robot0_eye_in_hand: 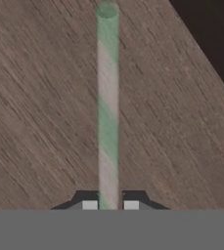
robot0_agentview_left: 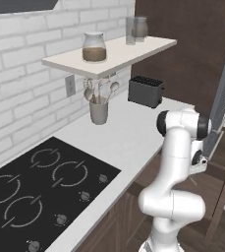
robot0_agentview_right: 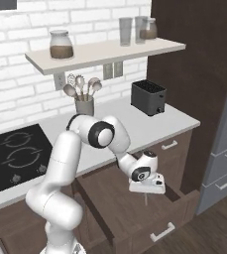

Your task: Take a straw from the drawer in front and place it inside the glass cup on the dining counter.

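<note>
Green-striped straw [robot0_eye_in_hand: 107, 107] pinched in claw [robot0_eye_in_hand: 110, 205]; drawer [robot0_agentview_right: 135, 208] open below.

We see the straw [robot0_eye_in_hand: 107, 107], a thin pale stick banded green and whitish, running straight up the hand view from between the pincer [robot0_eye_in_hand: 109, 205] tips, which press against both its sides. In the right base view it hangs as a thin upright line [robot0_agentview_right: 145, 199] below the pincer [robot0_agentview_right: 146, 191], over the pulled-out drawer [robot0_agentview_right: 135, 208]. The drawer is dark brown wood, open, with a silver bar handle on its front
</note>
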Motion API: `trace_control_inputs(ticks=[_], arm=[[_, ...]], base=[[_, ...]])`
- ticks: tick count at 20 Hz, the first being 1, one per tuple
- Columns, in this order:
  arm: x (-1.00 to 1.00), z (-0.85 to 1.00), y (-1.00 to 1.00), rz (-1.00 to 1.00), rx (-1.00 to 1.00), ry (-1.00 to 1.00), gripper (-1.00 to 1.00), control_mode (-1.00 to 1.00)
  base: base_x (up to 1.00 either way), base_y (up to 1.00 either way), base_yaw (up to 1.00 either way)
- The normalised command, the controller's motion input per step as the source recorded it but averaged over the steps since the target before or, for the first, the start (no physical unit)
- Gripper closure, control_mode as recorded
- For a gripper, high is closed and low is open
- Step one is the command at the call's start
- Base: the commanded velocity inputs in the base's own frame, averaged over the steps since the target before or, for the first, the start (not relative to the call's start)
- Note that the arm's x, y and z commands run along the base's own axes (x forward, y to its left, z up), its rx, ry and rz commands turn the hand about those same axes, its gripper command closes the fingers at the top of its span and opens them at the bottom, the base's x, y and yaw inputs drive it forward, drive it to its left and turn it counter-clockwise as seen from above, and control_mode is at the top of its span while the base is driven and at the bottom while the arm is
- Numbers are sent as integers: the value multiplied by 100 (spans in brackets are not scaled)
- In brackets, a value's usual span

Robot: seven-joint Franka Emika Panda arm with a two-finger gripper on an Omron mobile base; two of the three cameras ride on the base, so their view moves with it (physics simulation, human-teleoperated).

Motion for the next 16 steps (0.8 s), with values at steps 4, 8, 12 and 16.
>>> trace_control_inputs(ticks=[4,8,12,16], arm=[[-8,36,0,0,-1,8,100,-100],[-10,72,0,0,-9,10,100,-100],[-12,76,0,0,-9,0,100,-100],[-29,82,2,0,-3,-1,100,-100]], base=[[0,0,0],[0,0,0],[0,0,0],[0,0,0]])
